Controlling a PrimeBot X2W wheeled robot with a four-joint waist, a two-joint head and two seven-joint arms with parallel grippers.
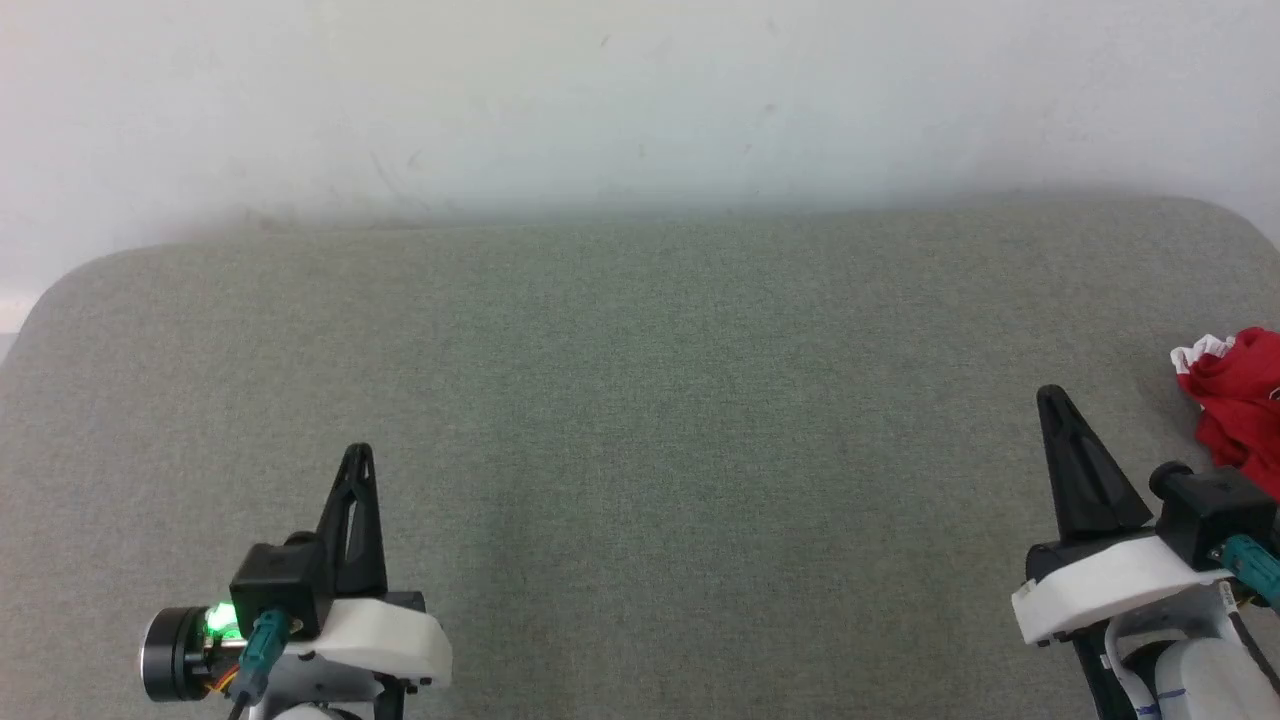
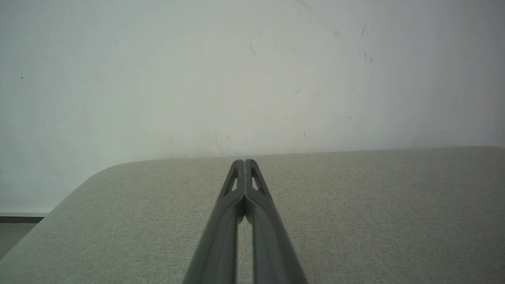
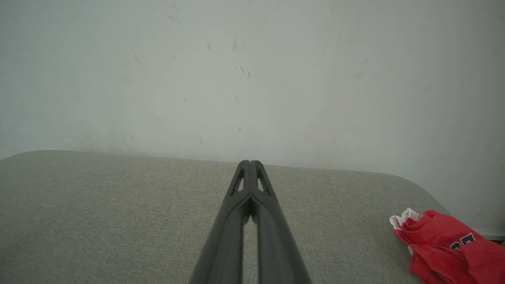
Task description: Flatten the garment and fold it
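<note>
I saw my left gripper (image 1: 358, 452) and right gripper (image 1: 1048, 395) each with fingers pressed together. The garment (image 1: 1240, 400) lay crumpled at the surface's (image 1: 640, 400) right edge, near the right gripper but apart from it. The right wrist view revealed dark lettering on it.

my left gripper (image 1: 357, 465) sits at the lower left of the head view, its two dark fingers pressed together tip to tip and pointing almost straight up. my right gripper (image 1: 1055, 410) sits at the lower right, fingers closed the same way, leaning slightly leftward. both white wrists sit low, well apart.
</note>
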